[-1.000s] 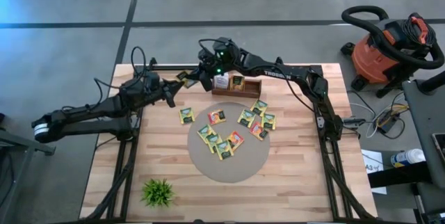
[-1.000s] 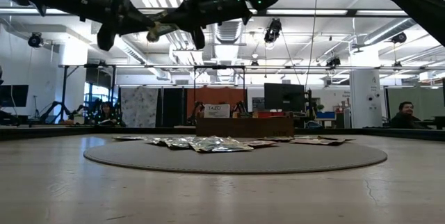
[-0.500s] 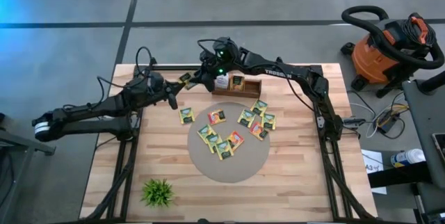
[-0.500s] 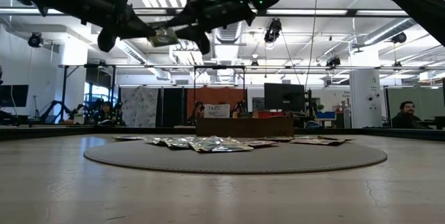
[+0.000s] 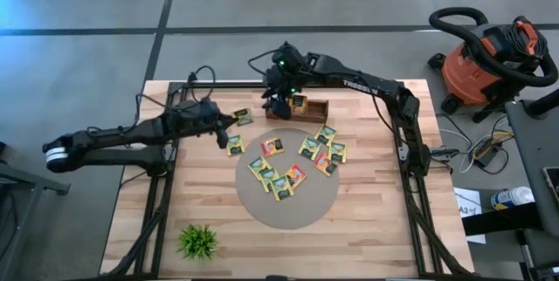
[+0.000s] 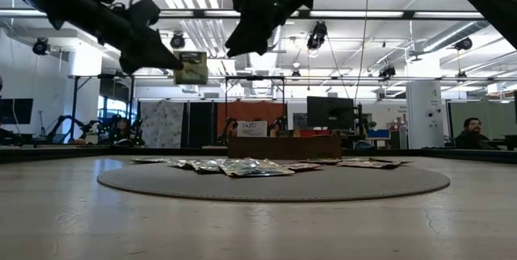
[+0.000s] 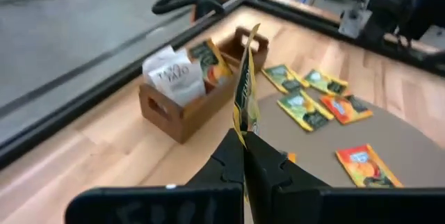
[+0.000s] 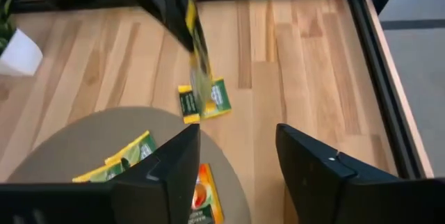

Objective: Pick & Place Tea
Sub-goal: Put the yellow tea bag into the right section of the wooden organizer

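left gripper (image 5: 234, 124): fingers clamped on one tea sachet (image 5: 243, 117), held in the air near the table's (image 5: 384, 229) far edge | right gripper (image 5: 276, 99): fingers apart, holding nothing, above the wooden box (image 5: 299, 107) | other tea sachets (image 5: 288, 164): lay on round mat (image 5: 306, 207), a few over or just off its edge

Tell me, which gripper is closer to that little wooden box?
The right gripper: it hangs open just above the wooden box's left end. The left gripper, pinching a tea sachet, is farther left.
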`<control>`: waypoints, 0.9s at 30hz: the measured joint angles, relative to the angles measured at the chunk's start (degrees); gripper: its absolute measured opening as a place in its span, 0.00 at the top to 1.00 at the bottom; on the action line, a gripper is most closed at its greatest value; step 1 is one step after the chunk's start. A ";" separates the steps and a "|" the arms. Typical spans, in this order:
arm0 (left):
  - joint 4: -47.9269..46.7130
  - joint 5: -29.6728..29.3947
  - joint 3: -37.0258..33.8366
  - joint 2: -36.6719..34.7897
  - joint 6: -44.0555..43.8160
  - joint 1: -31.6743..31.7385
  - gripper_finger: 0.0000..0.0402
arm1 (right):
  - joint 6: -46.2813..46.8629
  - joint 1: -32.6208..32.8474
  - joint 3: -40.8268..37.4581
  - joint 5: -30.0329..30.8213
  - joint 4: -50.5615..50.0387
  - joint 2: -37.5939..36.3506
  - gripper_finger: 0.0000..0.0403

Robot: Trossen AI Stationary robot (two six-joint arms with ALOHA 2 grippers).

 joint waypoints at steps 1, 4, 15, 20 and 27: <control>0.60 0.63 0.00 0.86 0.02 0.00 1.00 | 0.24 0.23 0.58 0.02 -0.06 0.06 0.55; 6.21 1.89 -0.02 3.45 1.17 0.00 1.00 | 0.24 0.73 2.46 0.40 -1.95 0.15 0.57; 4.71 5.46 11.86 17.93 13.08 0.10 1.00 | -2.45 2.17 3.13 6.04 -9.06 0.26 0.56; 3.66 6.47 16.50 24.63 16.34 0.46 1.00 | -3.32 2.23 3.13 7.58 -11.60 0.26 0.54; 3.88 7.59 20.87 29.60 17.86 0.62 1.00 | -5.45 2.20 3.08 9.19 -15.38 0.24 0.58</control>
